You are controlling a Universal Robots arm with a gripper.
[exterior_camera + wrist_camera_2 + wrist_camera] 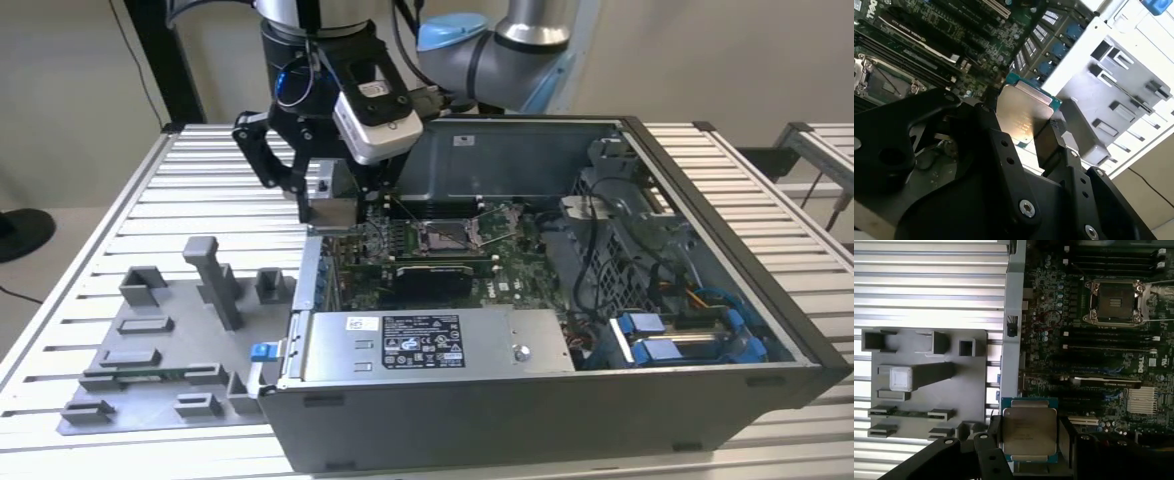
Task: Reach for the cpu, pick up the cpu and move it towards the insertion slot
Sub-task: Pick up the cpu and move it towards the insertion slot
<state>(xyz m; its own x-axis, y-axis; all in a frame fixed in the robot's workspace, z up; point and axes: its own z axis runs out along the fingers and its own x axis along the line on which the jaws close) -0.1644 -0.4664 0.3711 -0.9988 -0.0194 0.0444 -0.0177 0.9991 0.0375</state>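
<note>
The black two-fingered hand (1029,440) is closed on the cpu (1029,432), a small flat square chip with a silvery metal top and a thin green-tan edge; in both wrist views the black fingers (1046,142) press its opposite sides and the chip hangs clear of everything below. In the exterior view the hand (334,205) sits above the rear wall of the open grey computer case (747,330), on the exterior view's left of the motherboard.

The insertion slot (1114,302), a square socket with a shiny silver frame, dark centre and thin wire lever ringed by green circuit board, lies well apart from the chip, farther in over the board past the long black card slots (1104,365). In the exterior view the socket (441,237) is just to the right of and below the hand.

The grey plastic fixture tray (924,385) rests on the slatted metal bench (94,240) beside the case. There is printing on the board and on the power supply label, which I leave unread.
</note>
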